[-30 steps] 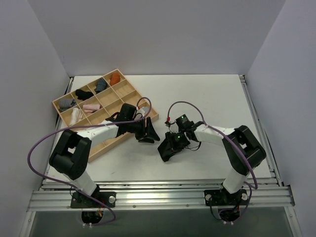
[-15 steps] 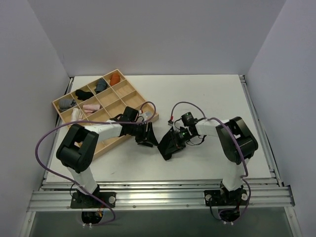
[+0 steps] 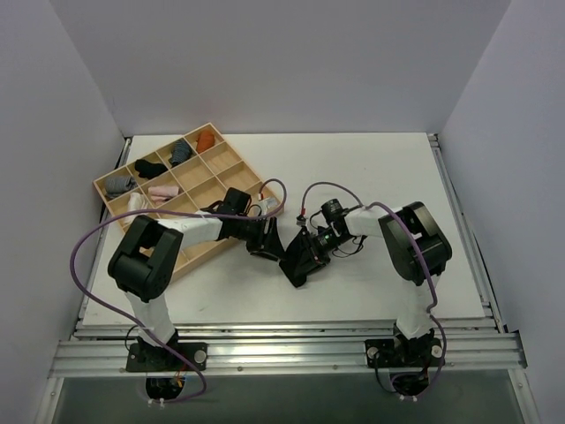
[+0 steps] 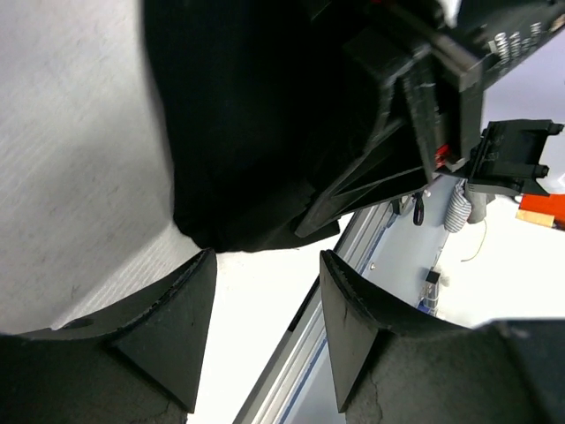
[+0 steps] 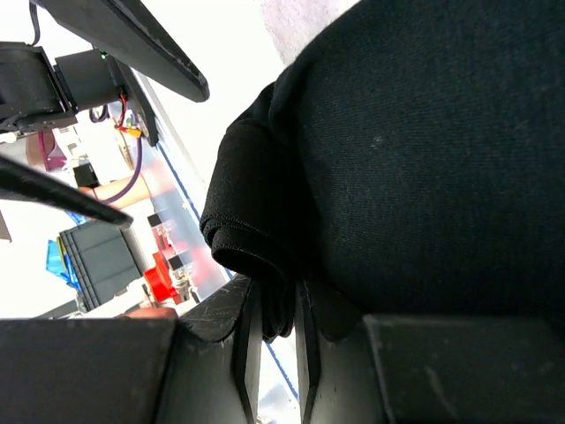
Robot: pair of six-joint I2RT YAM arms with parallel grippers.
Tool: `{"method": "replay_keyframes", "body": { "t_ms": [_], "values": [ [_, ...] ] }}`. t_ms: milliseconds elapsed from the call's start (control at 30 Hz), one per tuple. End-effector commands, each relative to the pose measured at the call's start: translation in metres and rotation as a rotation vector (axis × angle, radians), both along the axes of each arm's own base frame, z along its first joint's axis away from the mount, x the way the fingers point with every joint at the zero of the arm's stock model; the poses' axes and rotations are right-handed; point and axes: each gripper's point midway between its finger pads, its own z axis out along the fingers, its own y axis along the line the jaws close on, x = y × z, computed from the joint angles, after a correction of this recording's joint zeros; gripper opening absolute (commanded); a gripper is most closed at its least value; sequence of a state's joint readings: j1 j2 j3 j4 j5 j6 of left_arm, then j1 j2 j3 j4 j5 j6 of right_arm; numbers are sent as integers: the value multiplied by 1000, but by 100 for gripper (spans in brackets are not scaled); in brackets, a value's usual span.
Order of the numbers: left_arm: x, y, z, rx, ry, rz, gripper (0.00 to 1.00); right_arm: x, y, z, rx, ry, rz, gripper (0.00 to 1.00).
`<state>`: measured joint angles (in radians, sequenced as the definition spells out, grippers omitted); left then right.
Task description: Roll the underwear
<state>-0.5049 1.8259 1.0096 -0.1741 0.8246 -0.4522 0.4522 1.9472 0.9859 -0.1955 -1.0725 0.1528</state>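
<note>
**Left gripper has moved in on the underwear**

Over the last second it slid up to the cloth's 10 o'clock side, jaws apart and empty. Right gripper is clamped on a folded edge (bunched, no roll yet). The underwear sits mid-table, slightly toward 6 o'clock. A second grip looks likely next.

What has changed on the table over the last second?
The right gripper, shut on the black underwear, held it almost still as the open left gripper moved in, and both arms folded inward. The grip held; the left gripper took nothing. The tray stayed put.
</note>
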Motion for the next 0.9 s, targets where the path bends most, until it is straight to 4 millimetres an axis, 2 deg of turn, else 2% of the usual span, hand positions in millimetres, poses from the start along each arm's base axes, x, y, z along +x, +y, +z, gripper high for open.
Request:
{"method": "replay_keyframes", "body": {
  "t_ms": [0,167,600,667,700,767,867],
  "values": [
    [11,-14,18,-82,-94,-69,59,-4,-5,-7,-42,18,22,0],
    [13,-22,22,-105,-106,-100,60,-3,-4,-4,-38,18,23,0],
    [-3,-37,6,-106,-73,-169,60,-1,-2,-4,-47,24,19,0],
    [-3,-37,3,-100,-75,-163,58,-1,-1,-4,-48,23,21,0],
    [-1,-36,0,-85,-79,-153,52,-1,-1,-4,-48,23,20,0],
    [0,-34,-4,-66,-74,-144,47,0,0,-3,-47,21,21,0],
    [-1,-31,-11,-46,-62,-139,48,1,2,0,-36,12,27,0]
  ]
}}
